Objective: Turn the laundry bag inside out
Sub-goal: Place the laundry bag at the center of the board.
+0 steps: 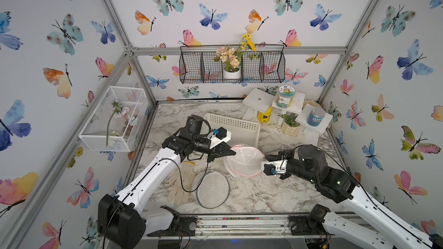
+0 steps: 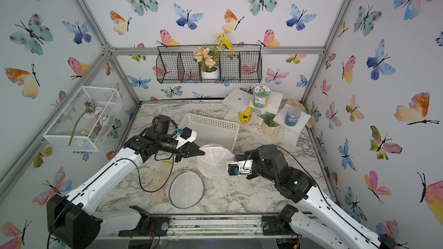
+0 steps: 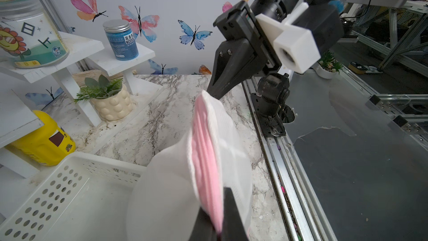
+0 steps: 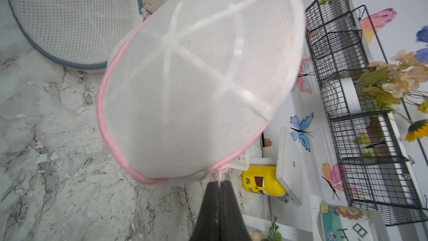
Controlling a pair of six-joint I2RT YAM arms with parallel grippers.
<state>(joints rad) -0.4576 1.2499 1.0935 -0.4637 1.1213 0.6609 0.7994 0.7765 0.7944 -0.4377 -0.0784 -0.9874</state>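
The laundry bag (image 1: 244, 161) (image 2: 214, 160) is a round white mesh dome with pink trim, hanging above the marble table between my two grippers. My left gripper (image 1: 233, 152) (image 2: 202, 152) (image 3: 218, 229) is shut on the pink rim at the bag's left side. Across from it, my right gripper (image 1: 266, 156) (image 2: 236, 156) (image 4: 219, 183) is shut on a thin pink tab at the rim. The right wrist view shows the bag (image 4: 196, 89) domed with white seams. Folded pink rim (image 3: 203, 158) runs into the left jaws.
A grey-rimmed mesh bag (image 1: 212, 190) and a pale glove (image 1: 182, 183) lie on the table near the front. A white perforated basket (image 1: 237, 128) stands behind the bag. White step shelves (image 1: 290, 101) with jars, a yellow bottle (image 1: 265, 116) and a plant pot (image 1: 290, 125) fill the back right.
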